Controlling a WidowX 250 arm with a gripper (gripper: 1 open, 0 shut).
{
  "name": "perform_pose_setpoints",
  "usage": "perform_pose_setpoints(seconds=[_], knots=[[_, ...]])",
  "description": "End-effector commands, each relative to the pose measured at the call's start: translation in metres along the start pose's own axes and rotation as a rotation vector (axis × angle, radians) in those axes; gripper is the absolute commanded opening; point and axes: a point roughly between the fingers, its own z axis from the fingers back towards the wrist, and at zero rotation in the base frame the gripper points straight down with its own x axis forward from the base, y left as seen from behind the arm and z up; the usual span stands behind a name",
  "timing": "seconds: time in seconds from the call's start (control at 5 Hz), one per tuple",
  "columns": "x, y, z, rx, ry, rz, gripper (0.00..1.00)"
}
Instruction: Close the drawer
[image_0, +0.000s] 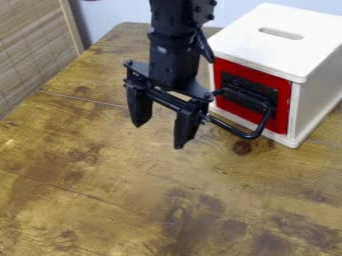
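Fingers (138, 103) (spread) beside drawer (245, 96) handle

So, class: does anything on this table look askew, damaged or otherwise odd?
Nothing looks damaged or spilled. The red drawer sits in the white cabinet, its black loop handle jutting out in front. The open gripper hangs beside it, touching nothing. The wooden table is only stained.

Black arm reaching down from above, hand (162, 117) pointing downward, fingers spread apart, apparently holding nothing
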Motion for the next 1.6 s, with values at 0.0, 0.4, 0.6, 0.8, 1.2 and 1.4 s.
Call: perform_pose_setpoints(seconds=[0.0,0.4,0.6,0.8,1.2,1.4], knots=[[-0.006,0.016,0.048,0.008,-0.137,-0.013,1.0],[-0.002,0.021,0.041,-0.009,-0.181,0.041,1.0],[-0.002,0.028,0.036,-0.017,-0.202,0.056,1.0],[-0.003,0.036,0.036,-0.023,-0.223,0.068,1.0],[-0.001,0.047,0.039,-0.022,-0.241,0.143,1.0],[0.003,0.049,0.035,-0.017,-0.229,0.192,1.0]])
